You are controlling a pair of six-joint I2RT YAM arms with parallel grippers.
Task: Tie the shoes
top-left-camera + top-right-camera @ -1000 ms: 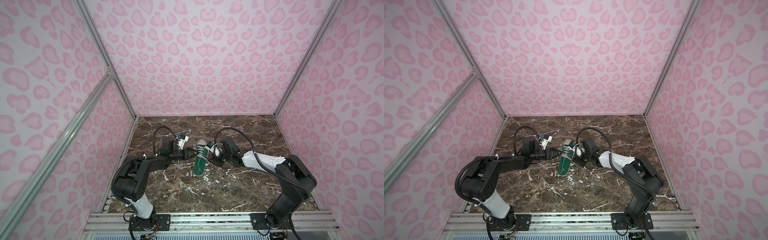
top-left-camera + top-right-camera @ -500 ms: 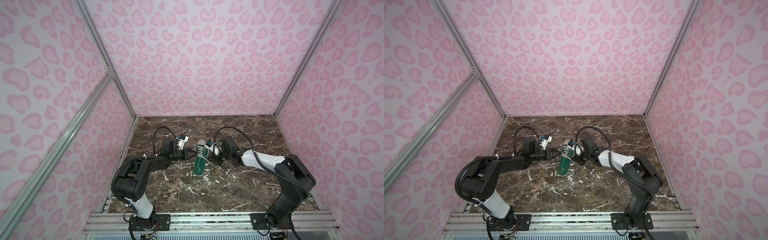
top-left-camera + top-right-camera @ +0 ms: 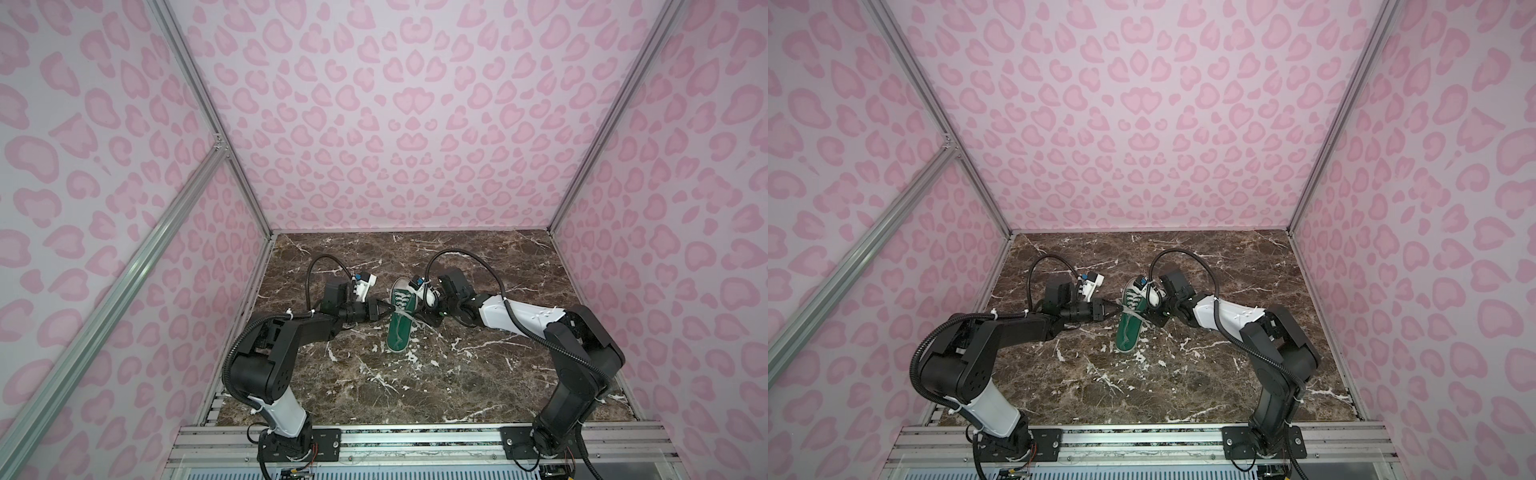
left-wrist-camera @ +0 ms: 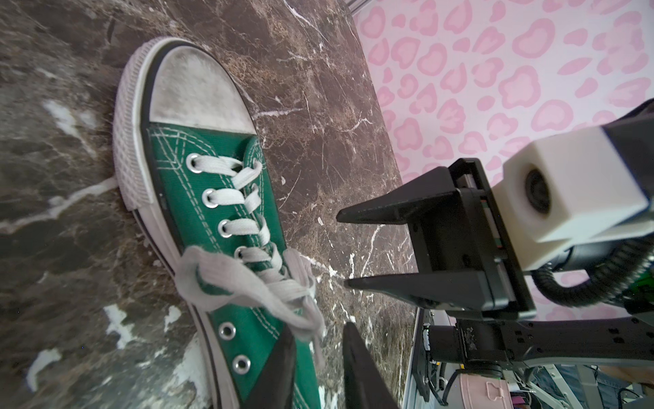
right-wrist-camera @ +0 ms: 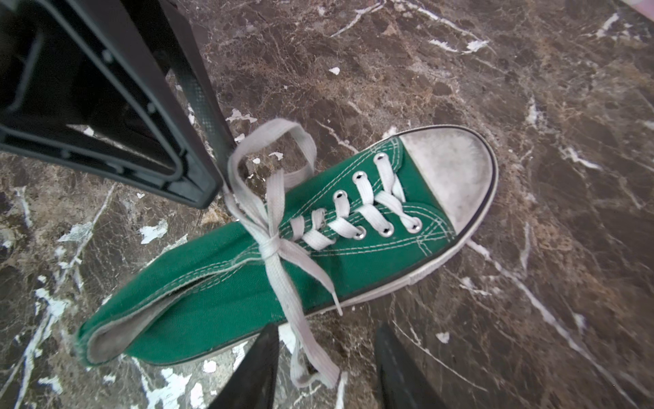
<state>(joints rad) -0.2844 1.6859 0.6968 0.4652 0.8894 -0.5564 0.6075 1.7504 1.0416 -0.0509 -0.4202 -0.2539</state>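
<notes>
Dark brown marble tabletop (image 3: 415, 374) with white veins, pink leopard-print walls (image 3: 395, 124), aluminium frame posts (image 3: 219, 143).

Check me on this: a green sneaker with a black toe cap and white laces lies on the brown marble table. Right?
Not quite. The toe cap is white, not black, as the left wrist view shows. The rest holds: a green sneaker with white laces on the brown marble table.

Left end effector (image 3: 385, 308) jaws seemingly narrowed.

Green sneaker (image 3: 400, 328) on marble table (image 3: 457, 374), left tool (image 3: 386, 309) perhaps at its laces (image 3: 401, 301).
</notes>
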